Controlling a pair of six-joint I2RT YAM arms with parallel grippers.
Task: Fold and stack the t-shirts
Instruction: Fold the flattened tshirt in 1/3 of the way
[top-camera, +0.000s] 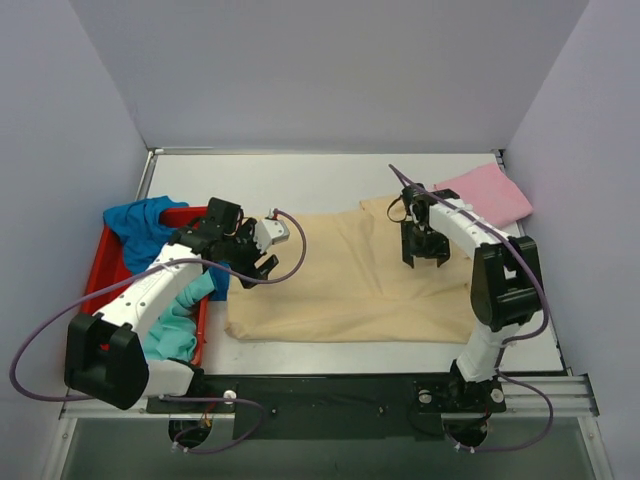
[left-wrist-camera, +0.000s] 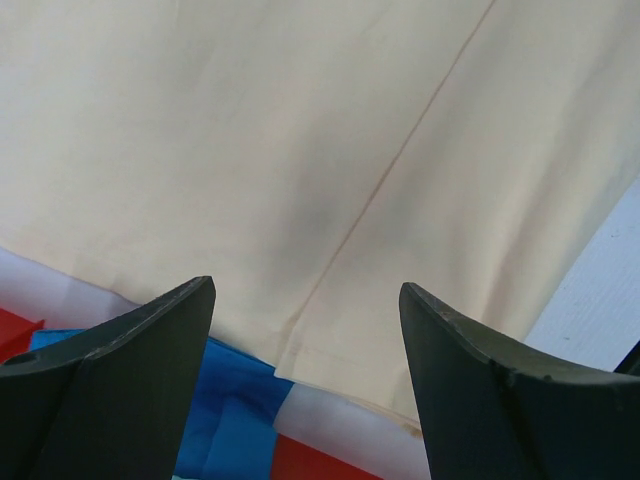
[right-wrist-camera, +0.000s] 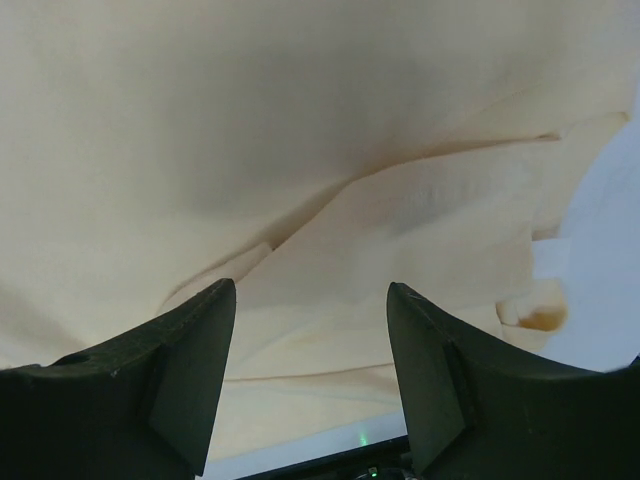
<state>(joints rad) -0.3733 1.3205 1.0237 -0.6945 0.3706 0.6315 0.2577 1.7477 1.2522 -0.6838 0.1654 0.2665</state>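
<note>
The pale beige t-shirt (top-camera: 350, 280) lies spread across the middle of the table, with folds near its right side. My left gripper (top-camera: 262, 247) is open and empty above the shirt's left edge (left-wrist-camera: 300, 150), its jaws wide apart (left-wrist-camera: 307, 290). My right gripper (top-camera: 428, 260) is open and empty just above the shirt's right part (right-wrist-camera: 300, 150), its jaws straddling a fold (right-wrist-camera: 310, 290). The pink t-shirt (top-camera: 490, 195) lies at the back right. The bright blue t-shirt (top-camera: 140, 225) and the light teal t-shirt (top-camera: 175, 325) lie in the tray; the blue one also shows in the left wrist view (left-wrist-camera: 230, 400).
The red plastic tray (top-camera: 100, 265) stands at the left edge of the table, its rim in the left wrist view (left-wrist-camera: 320, 465). Bare white table (top-camera: 300, 180) lies behind the beige shirt. Grey walls close in the back and both sides.
</note>
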